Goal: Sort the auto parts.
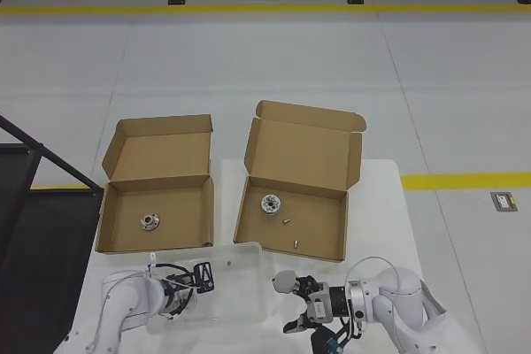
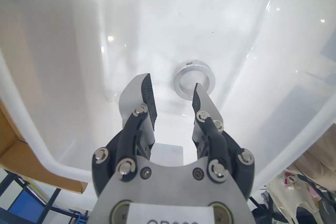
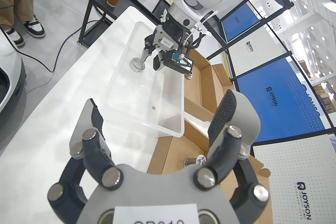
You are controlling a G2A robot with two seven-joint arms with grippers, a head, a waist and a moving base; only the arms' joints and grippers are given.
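Observation:
A silver metal ring (image 2: 195, 65) lies flat on the floor of a clear plastic bin (image 2: 65, 51). My left gripper (image 2: 172, 83) is open inside the bin, one fingertip (image 2: 198, 96) over the ring's rim and the other beside the ring. From the right wrist view the left gripper (image 3: 149, 59) stands over the ring (image 3: 137, 64). In the top view it is at the bin's left end (image 1: 202, 277). My right gripper (image 1: 288, 305) is open and holds nothing, just right of the bin (image 1: 248, 250). A tiny dark piece (image 3: 153, 108) lies in the bin.
Two open cardboard boxes sit behind the bin. The left box (image 1: 115, 226) holds a flanged metal part (image 1: 150, 220). The right box (image 1: 327, 221) holds a toothed round part (image 1: 271, 203) and two small screws (image 1: 285, 221). A black rack (image 1: 18, 221) stands beside the white table (image 1: 380, 230).

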